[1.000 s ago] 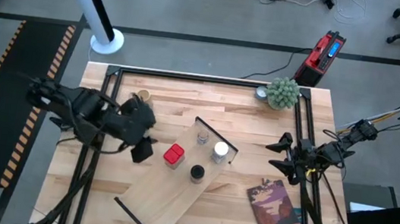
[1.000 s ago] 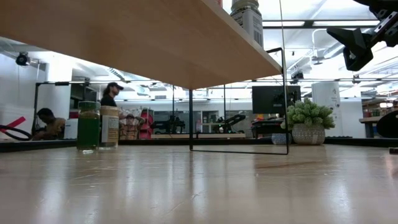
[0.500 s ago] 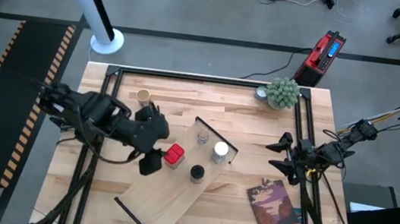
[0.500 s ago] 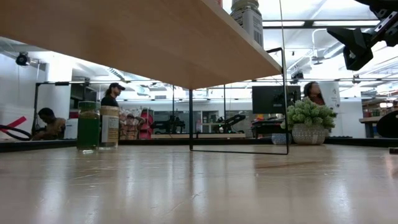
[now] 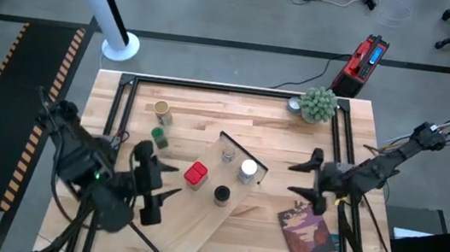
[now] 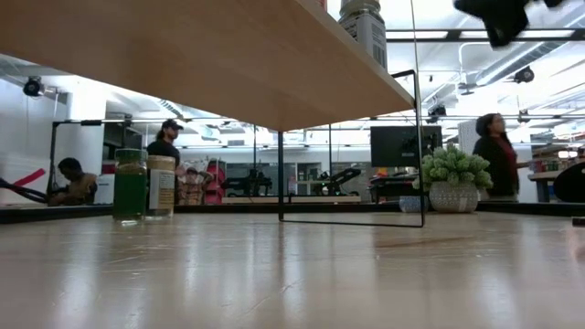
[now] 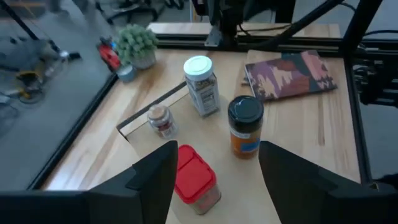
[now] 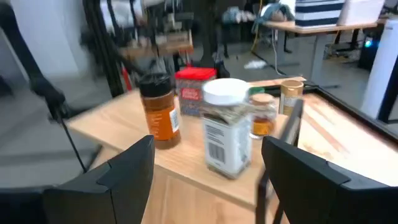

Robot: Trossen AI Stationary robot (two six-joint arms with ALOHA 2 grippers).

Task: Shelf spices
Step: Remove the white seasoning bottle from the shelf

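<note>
The shelf [image 5: 198, 204], a pale board on thin black rails, stands slantwise on the table. On it stand a red jar [image 7: 194, 179], a black-topped jar [image 7: 245, 126], a white-topped jar [image 7: 201, 84] and a clear glass jar [image 7: 161, 120]. A tan-topped jar [image 5: 161, 111] and a green-topped jar [image 5: 159, 138] stand on the table to the shelf's far left. My left gripper [image 5: 168, 182] hovers open at the shelf's left side, short of the red jar [image 5: 195, 174]. My right gripper [image 5: 298, 177] hangs open to the right of the shelf, facing the white-topped jar [image 8: 226, 127].
A fuzzy green potted plant [image 5: 318, 105] stands at the far right corner. A reddish-brown book [image 5: 310, 235] lies near the right edge. A black frame [image 5: 123, 113] runs round the tabletop. People show in the room beyond the table [image 6: 498, 164].
My left arm has swung from the table's left side toward the near edge, uncovering the green-topped jar; its gripper now points across the shelf's left side. My right gripper has risen and shifted a little toward the shelf. The jars have stayed put.
</note>
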